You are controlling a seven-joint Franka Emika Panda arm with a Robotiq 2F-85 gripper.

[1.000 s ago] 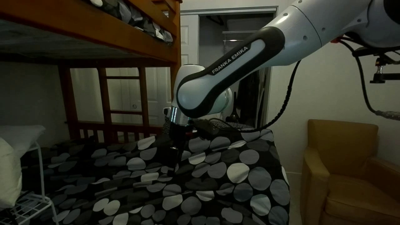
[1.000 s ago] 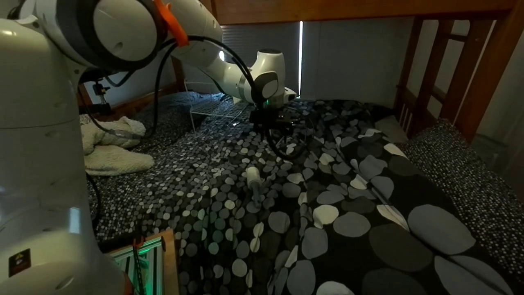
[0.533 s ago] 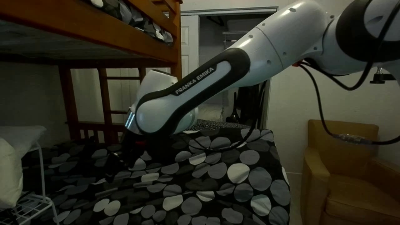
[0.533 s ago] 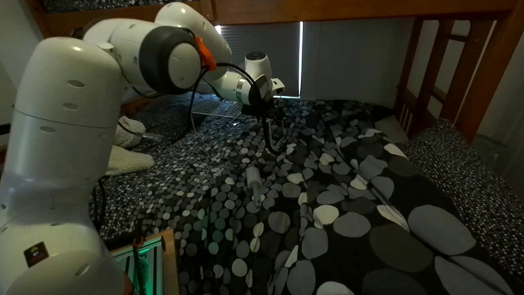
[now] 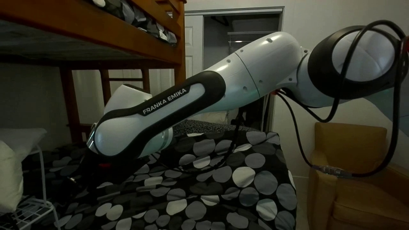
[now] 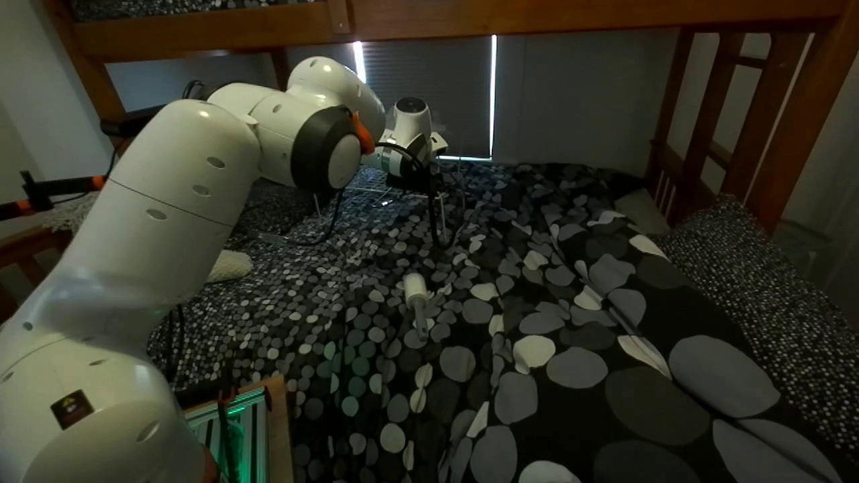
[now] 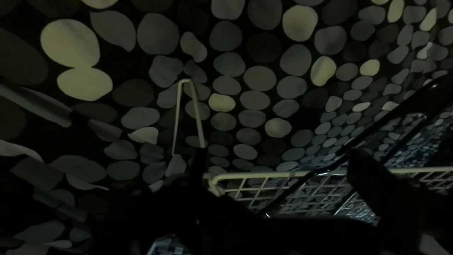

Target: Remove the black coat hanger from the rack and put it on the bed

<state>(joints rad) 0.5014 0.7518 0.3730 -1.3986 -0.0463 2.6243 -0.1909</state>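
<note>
The black coat hanger (image 7: 295, 186) is on the pale wire rack (image 7: 256, 175) in the wrist view; its thin bars run up to the right. The rack (image 5: 42, 179) also stands at the left of an exterior view. My gripper (image 7: 277, 152) is open. One hanger bar crosses between its fingers and passes close by the right fingertip; I cannot tell if they touch. The gripper is a dark shape (image 5: 69, 190) beside the rack in an exterior view. The bed (image 6: 574, 369) has a black cover with grey and white ovals.
A white lint roller (image 6: 416, 295) lies on the bed. A pale pillow (image 5: 22, 140) is on top of the rack. The brown bunk beam (image 5: 105, 38) hangs above the arm. A tan armchair (image 5: 351, 143) stands beside the bed. A cable droops from the arm.
The arm has swung left and lower in an exterior view, bringing the gripper close to the rack. The bed, pillow and lint roller have not moved.
</note>
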